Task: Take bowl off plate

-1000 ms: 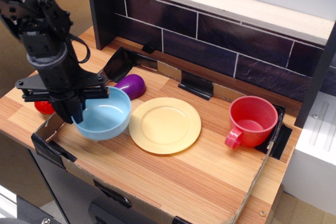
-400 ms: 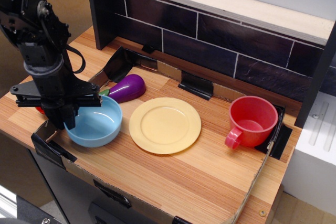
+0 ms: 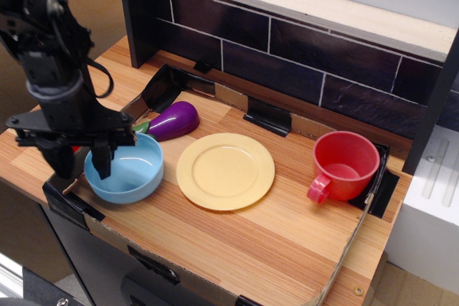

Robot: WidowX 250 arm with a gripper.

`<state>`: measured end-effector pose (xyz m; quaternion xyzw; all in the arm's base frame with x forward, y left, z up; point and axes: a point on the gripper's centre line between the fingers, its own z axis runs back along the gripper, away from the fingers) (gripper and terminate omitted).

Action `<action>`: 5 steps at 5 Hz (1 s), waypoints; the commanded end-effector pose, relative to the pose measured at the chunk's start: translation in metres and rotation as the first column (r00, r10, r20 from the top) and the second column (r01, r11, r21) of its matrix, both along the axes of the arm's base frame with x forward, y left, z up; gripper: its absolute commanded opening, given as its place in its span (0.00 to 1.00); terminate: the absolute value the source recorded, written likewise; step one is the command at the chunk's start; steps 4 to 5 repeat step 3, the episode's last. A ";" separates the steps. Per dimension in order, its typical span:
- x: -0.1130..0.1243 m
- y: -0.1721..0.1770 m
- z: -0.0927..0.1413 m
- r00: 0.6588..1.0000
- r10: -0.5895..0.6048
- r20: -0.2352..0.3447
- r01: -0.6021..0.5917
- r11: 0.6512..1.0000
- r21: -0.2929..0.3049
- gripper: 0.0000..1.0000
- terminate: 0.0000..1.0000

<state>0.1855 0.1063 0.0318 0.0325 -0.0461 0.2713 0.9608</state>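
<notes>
The light blue bowl sits on the wooden counter at the front left, just left of the pale yellow plate and apart from it. The plate is bare. My black gripper hangs over the bowl's left rim. Its jaws are spread, with one finger inside the bowl and the other outside it. The gripper holds nothing.
A purple eggplant lies just behind the bowl. A red handled cup stands at the right. A dark tiled back wall runs along the rear. A low black-taped cardboard edge borders the counter's front left.
The bowl went down and left onto the counter, away from the plate. The jaws, shut on its rim before, have spread open.
</notes>
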 end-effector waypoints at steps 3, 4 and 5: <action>0.009 -0.009 0.047 0.996 -0.007 0.089 0.005 1.000 0.020 1.00 1.00; 0.009 -0.009 0.047 0.996 -0.007 0.089 0.005 1.000 0.020 1.00 1.00; 0.009 -0.009 0.047 0.996 -0.007 0.089 0.005 1.000 0.020 1.00 1.00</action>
